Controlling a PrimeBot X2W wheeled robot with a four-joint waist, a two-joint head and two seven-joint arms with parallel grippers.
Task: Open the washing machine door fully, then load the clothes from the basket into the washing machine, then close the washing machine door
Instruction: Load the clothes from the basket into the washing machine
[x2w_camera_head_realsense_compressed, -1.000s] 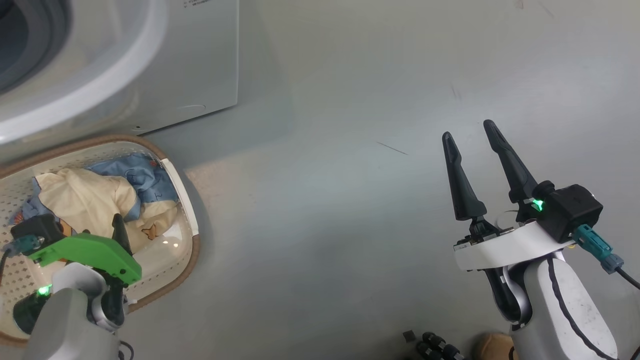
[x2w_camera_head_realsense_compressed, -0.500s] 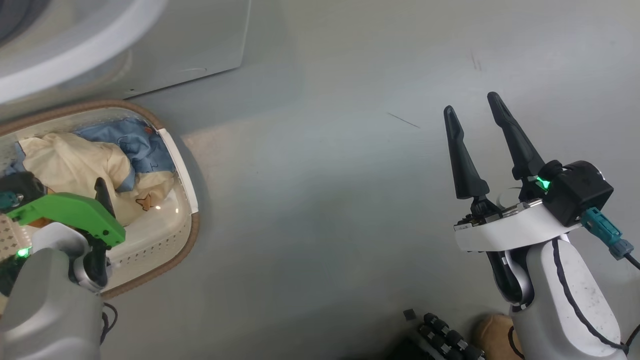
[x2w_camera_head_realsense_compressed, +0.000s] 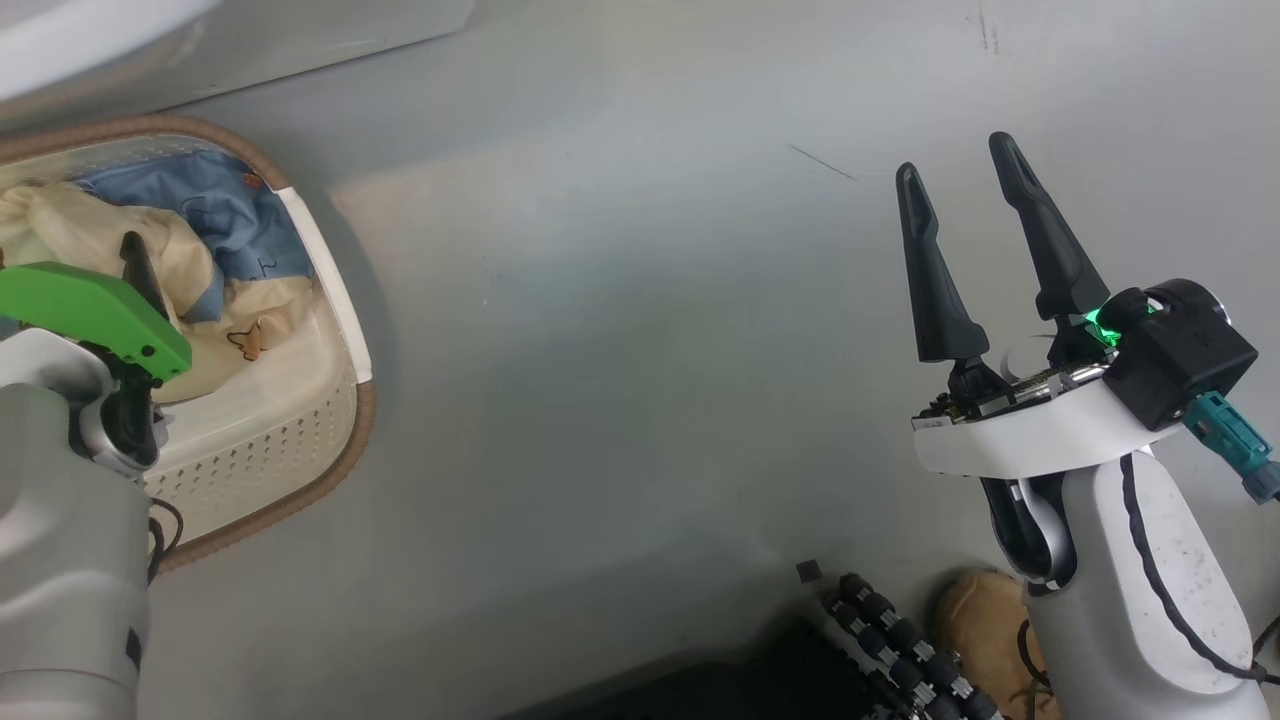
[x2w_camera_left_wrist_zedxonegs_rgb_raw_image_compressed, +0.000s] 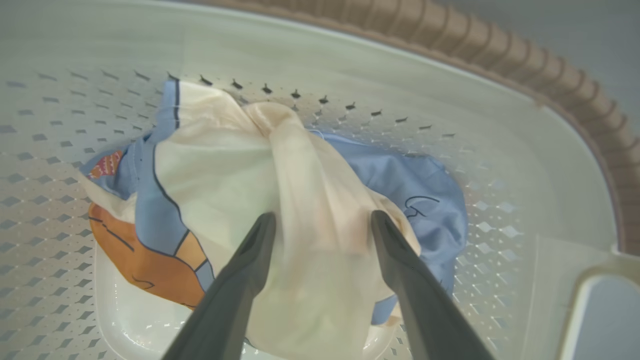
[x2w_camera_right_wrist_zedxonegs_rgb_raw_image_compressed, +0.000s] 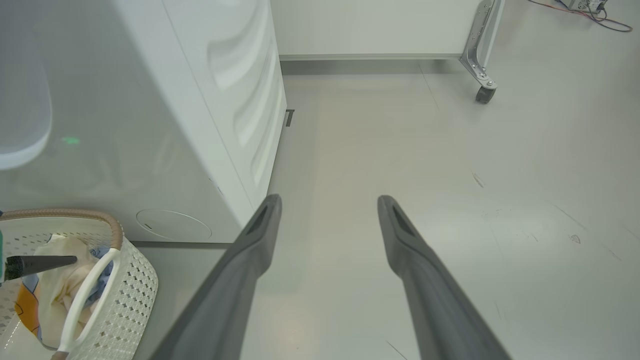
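The cream basket (x2w_camera_head_realsense_compressed: 320, 290) with its brown rim sits on the floor at the left, just in front of the white washing machine (x2w_camera_right_wrist_zedxonegs_rgb_raw_image_compressed: 240, 85). The clothes (x2w_camera_left_wrist_zedxonegs_rgb_raw_image_compressed: 320, 165), a cream and light blue bundle with an orange patch, lie in it. My left gripper (x2w_camera_left_wrist_zedxonegs_rgb_raw_image_compressed: 322, 216) reaches down into the basket, open, its two fingers straddling a cream fold of the clothes. In the head view one dark finger (x2w_camera_head_realsense_compressed: 140, 270) pokes out past the green housing. My right gripper (x2w_camera_head_realsense_compressed: 952, 155) hangs open over bare floor, far right of the basket, with nothing between its fingers. The washing machine door is partly in view.
A white curved rim (x2w_camera_head_realsense_compressed: 90, 30) of the machine's front overhangs the basket. The wheeled metal leg (x2w_camera_right_wrist_zedxonegs_rgb_raw_image_compressed: 482, 85) of a white unit stands behind, with cables (x2w_camera_right_wrist_zedxonegs_rgb_raw_image_compressed: 595, 10) at the far right. Black rollers (x2w_camera_head_realsense_compressed: 900, 640) and a tan shoe (x2w_camera_head_realsense_compressed: 975, 605) lie beside my base.
The head camera has tilted, sliding basket and machine up and left in the picture. My left gripper has moved further over the clothes. Both grippers stay open.
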